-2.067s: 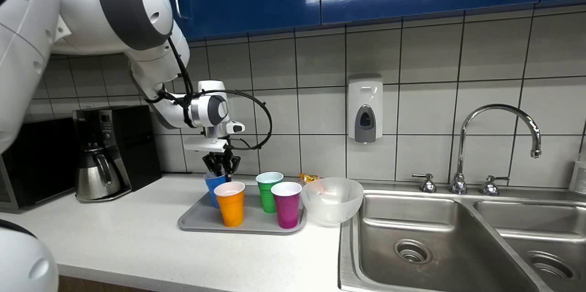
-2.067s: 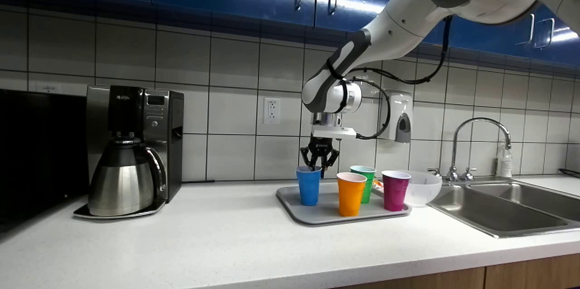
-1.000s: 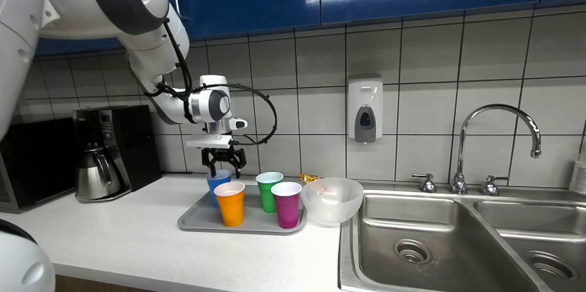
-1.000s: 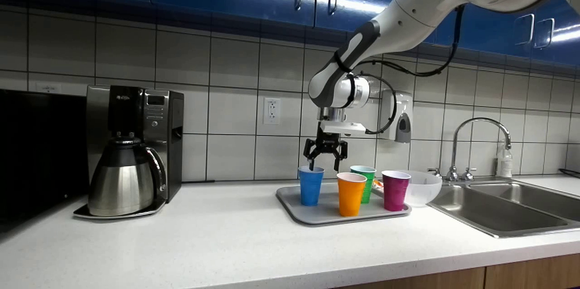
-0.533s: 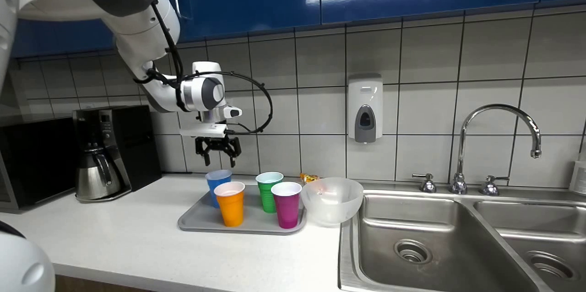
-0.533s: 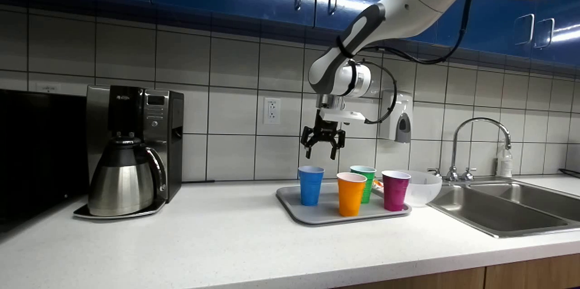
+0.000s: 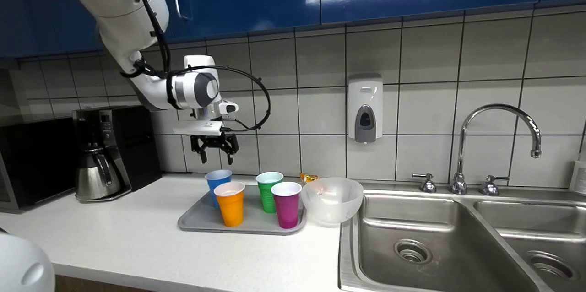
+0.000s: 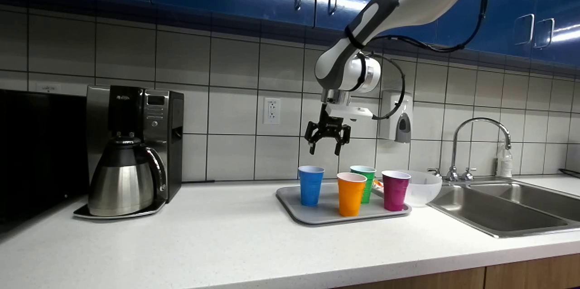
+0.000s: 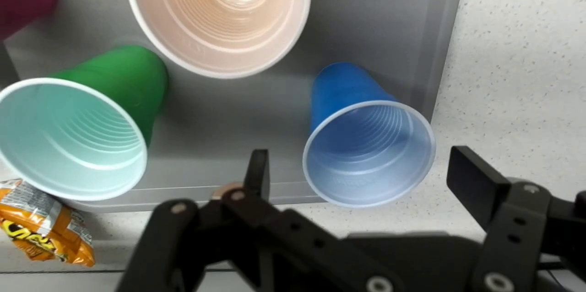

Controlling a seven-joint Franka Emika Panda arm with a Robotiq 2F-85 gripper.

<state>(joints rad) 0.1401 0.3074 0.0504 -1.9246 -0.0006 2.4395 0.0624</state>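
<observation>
Blue plastic cup [image 8: 311, 185], upright on a gray serving tray [image 8: 312, 215], stood below the black two-fingered pincer [image 7: 217, 159] and apart from it. In both exterior views a gap separated the fingertips from the cup's rim; seen from the wrist, the cup's mouth appeared between the two fingers [image 9: 476, 184], which were spread wide and gripped nothing.

Companion cups, all upright on the same tray: an orange cup [image 8: 351, 196], below the pincer, frontward and slightly toward the steel sink [image 7: 350, 246]; a green cup [image 7: 265, 191], lower than the pincer and sinkward of it; a magenta cup [image 7: 287, 207], the farthest of the four from the pincer on that side. Beyond, just beside the tray, sat a translucent bowl [image 7: 333, 200]; an orange snack packet [image 9: 46, 223] lay near the tray's back edge, likewise sinkward. On the pincer's opposite side, well apart, stood a coffee maker [image 8: 156, 144] with its carafe [image 8: 124, 185].

Stage, as judged from where I stood: four cups were set on the tray, none tipped, none held or touched. No hold on the blue cup was in place; whether its handling was finished or yet to begin could not be told from this pose.
</observation>
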